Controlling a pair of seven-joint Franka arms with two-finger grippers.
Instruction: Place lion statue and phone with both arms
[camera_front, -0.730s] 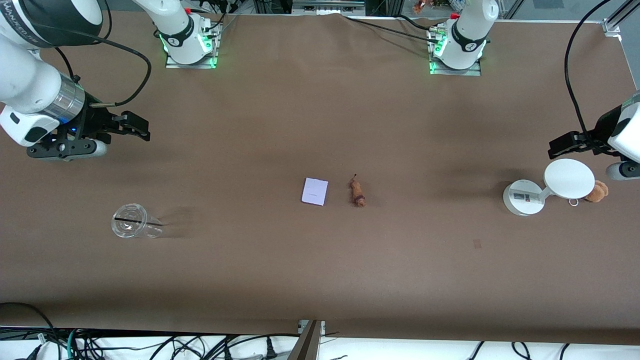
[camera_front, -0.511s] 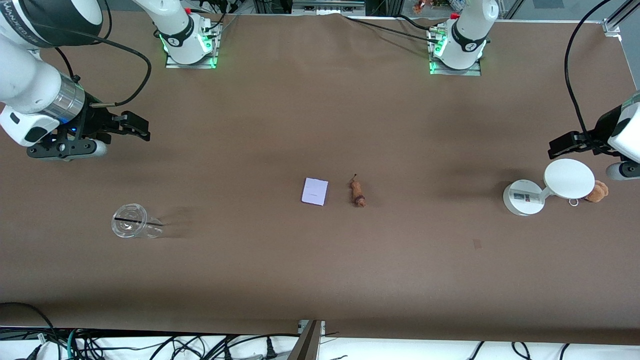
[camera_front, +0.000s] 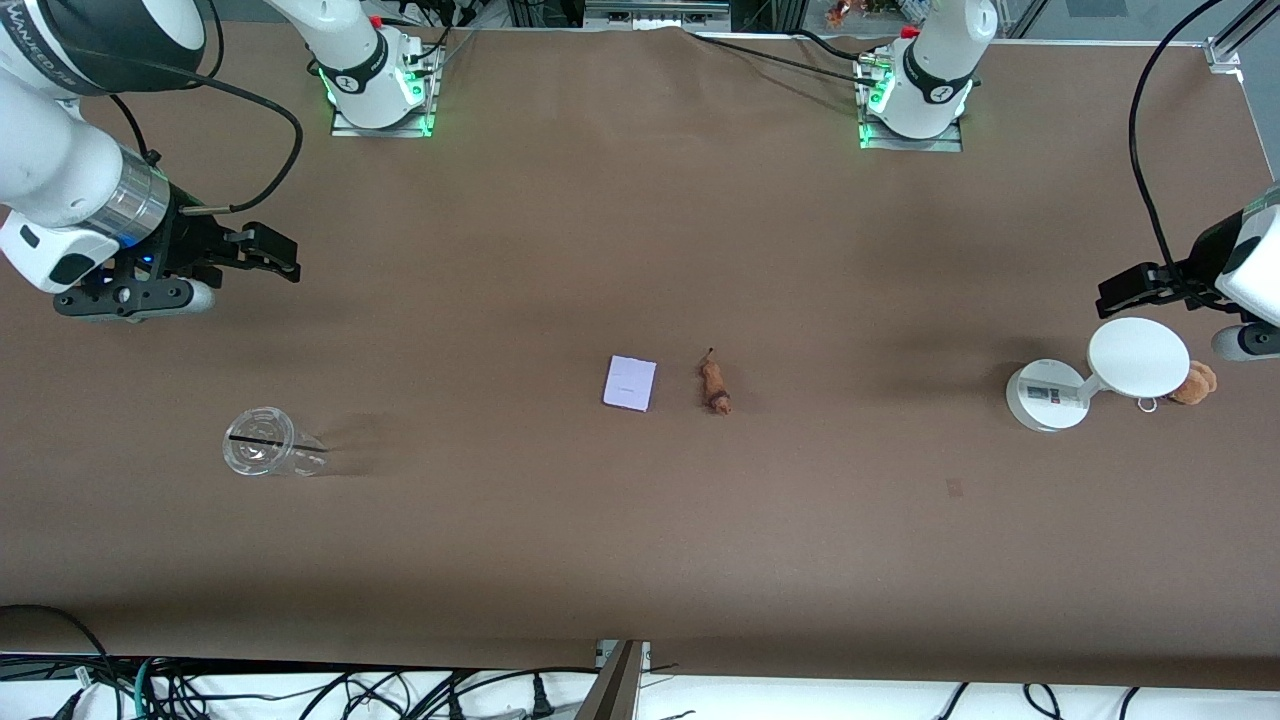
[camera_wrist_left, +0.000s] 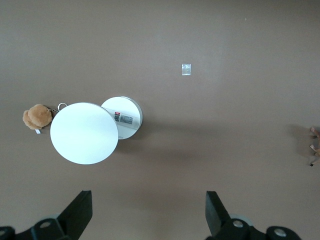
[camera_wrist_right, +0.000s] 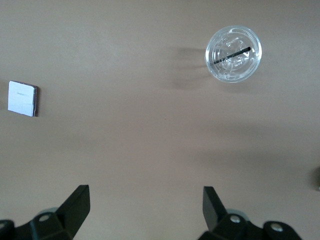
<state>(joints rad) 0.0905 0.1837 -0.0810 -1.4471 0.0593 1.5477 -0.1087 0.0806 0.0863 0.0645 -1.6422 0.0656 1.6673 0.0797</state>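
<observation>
The lion statue (camera_front: 715, 384), a tiny brown-orange figurine with a thin dark tail, lies at the table's middle; its edge shows in the left wrist view (camera_wrist_left: 315, 146). The pale lavender phone (camera_front: 630, 383) lies flat beside it, toward the right arm's end, and shows in the right wrist view (camera_wrist_right: 22, 98). My left gripper (camera_front: 1122, 290) is open and empty, up over the table by the white disc stand. My right gripper (camera_front: 270, 253) is open and empty, up over the table at the right arm's end. Both arms wait.
A white round-disc stand (camera_front: 1138, 357) on a round base (camera_front: 1046, 396) stands at the left arm's end, with an orange-brown plush (camera_front: 1194, 383) beside it. A clear plastic cup (camera_front: 262, 443) lies at the right arm's end. A small pale patch (camera_front: 954, 487) marks the cloth.
</observation>
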